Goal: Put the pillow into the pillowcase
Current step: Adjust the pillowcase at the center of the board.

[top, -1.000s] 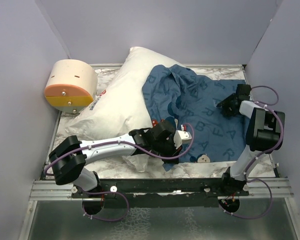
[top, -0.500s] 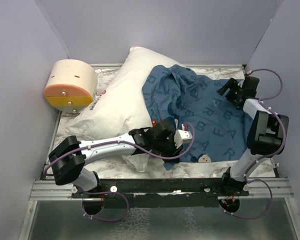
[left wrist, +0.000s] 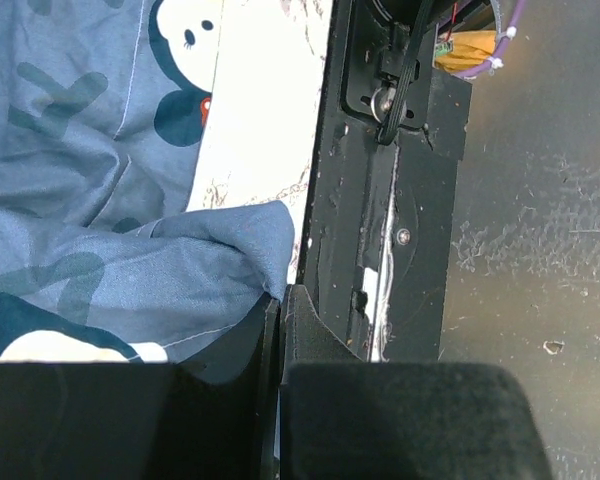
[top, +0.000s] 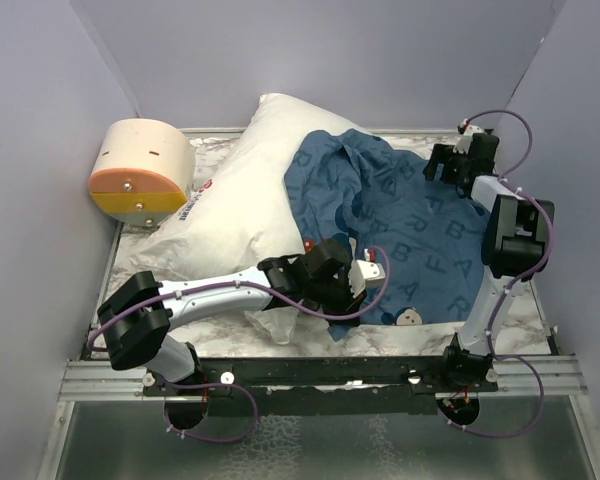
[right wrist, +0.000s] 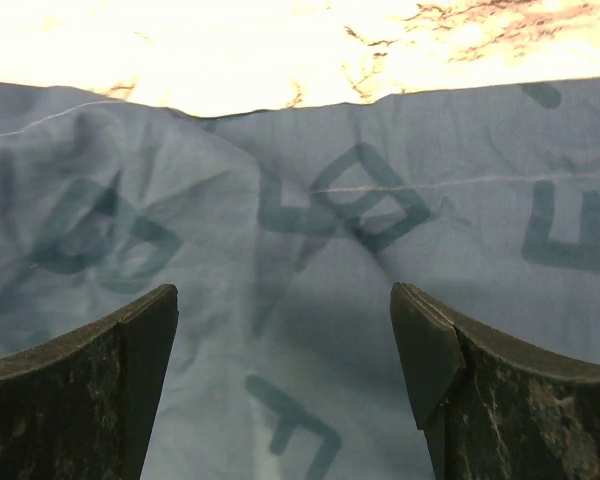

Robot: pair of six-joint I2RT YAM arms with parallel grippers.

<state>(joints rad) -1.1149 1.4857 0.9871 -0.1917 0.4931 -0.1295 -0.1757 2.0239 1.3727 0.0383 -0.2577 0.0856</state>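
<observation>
The pillow [top: 242, 195], plump and soft, lies in the upper centre of the top view. The thin, limp pillowcase [top: 425, 245] is draped over its right side and spread on the worktop [top: 400, 340] toward the right of the frame. The left end effector [left wrist: 282, 308] is clamped on a fold at the cloth's edge near the lower centre, while the right end effector [right wrist: 283, 300] stands wide apart, holding nothing, just above the cloth at the upper right. I judge that this cloth bunches and slips easily, so it is best pinched by one layer at the open edge, and the light pillow by a corner.
</observation>
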